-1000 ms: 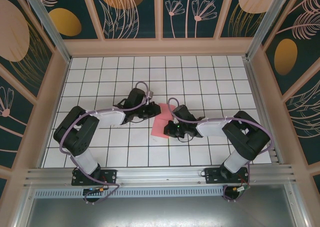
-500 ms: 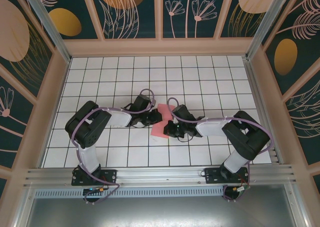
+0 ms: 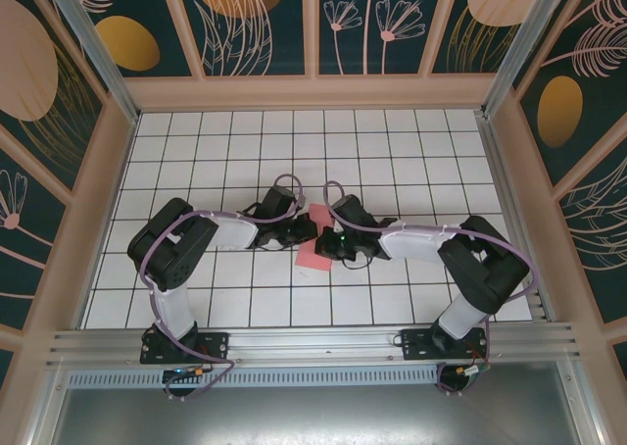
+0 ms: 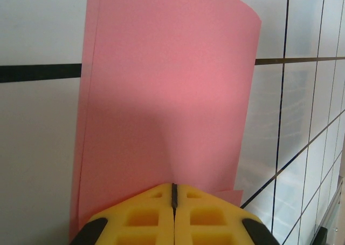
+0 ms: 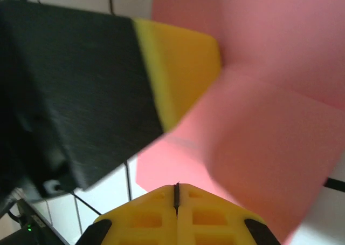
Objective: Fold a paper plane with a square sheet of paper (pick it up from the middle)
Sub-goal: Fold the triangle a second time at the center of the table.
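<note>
The square sheet of paper [image 3: 312,253] is seen mid-frame, partly folded and curling; most creases are judged still to be made. It is either pinched or only touched by the left gripper [image 4: 173,186]; the right gripper [image 5: 176,186] is pressed together at its edge.

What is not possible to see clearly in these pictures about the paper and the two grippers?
- Top external view: the left gripper and right gripper cover the middle of the square sheet of paper; its folds are hidden.
- Left wrist view: the left gripper's shut jaws hide the sheet's near edge; pinched or only touched, I cannot tell.
- Right wrist view: blurred; the left gripper's finger hides the sheet's left side.
</note>
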